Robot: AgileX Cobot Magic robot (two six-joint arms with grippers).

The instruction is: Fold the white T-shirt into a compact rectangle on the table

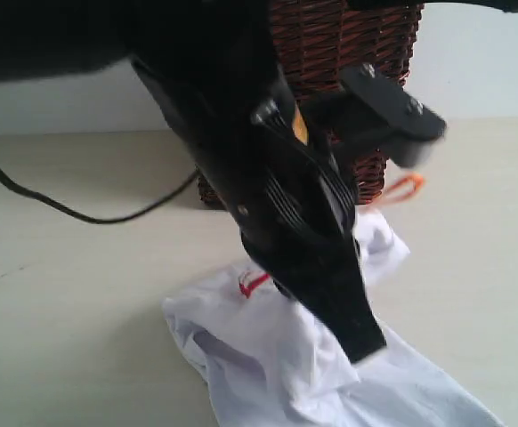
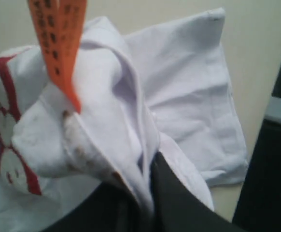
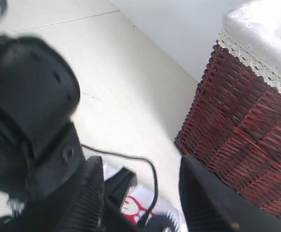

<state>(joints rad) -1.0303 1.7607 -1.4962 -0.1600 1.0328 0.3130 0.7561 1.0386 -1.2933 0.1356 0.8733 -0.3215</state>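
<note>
Left gripper (image 2: pixel 112 139): clamped on a raised fold of the T-shirt (image 2: pixel 189 87), with the cloth pinched between the two dark fingers. Red-outlined lettering (image 2: pixel 3 111) sits just beside the grip. The rest of the shirt lies crumpled on the table (image 1: pixel 81 302), in front of the basket (image 1: pixel 348 44), not yet folded. Right gripper (image 3: pixel 140 166): fingers apart, holding nothing, in the air near the basket's wicker wall. Lace liner (image 3: pixel 256 63) on the basket rim. Black cable (image 1: pixel 63 209) hangs above the table, left of the basket.
</note>
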